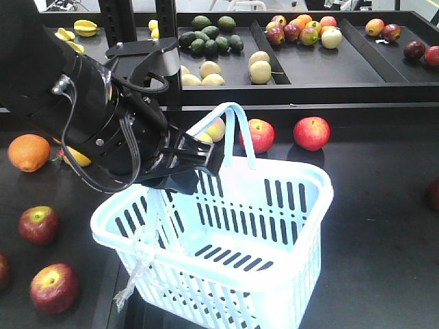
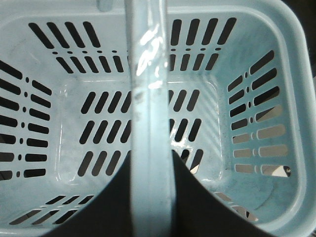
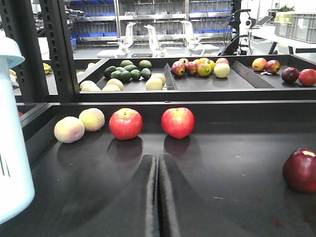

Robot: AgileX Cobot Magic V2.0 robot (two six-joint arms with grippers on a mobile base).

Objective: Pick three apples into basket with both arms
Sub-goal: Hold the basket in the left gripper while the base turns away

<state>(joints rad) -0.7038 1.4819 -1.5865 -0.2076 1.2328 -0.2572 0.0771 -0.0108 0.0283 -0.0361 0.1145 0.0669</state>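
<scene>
The pale blue basket (image 1: pixel 295 205) sits mid-table, and the left wrist view shows it holds nothing (image 2: pixel 74 128). My left gripper (image 1: pixel 209 152) is shut on its swing handle (image 2: pixel 150 98), which runs up between the black fingers (image 2: pixel 98 207). Three dark red apples (image 1: pixel 39 225) (image 1: pixel 53 288) lie on the table to the left of the basket. Another dark red apple (image 3: pixel 301 169) lies to the right of my right gripper (image 3: pixel 158 157), which is shut on nothing, low over the black table. That apple also shows at the right edge (image 1: pixel 433 194).
Two bright red apples (image 3: pixel 125 123) (image 3: pixel 177 122) and two pale yellowish ones (image 3: pixel 69 129) lie along the back ledge. An orange (image 1: pixel 29 152) is at the left. Behind the ledge, raised trays (image 1: pixel 322 68) hold avocados, pale fruit and mixed apples. A white strip (image 1: pixel 137 267) hangs from the basket rim.
</scene>
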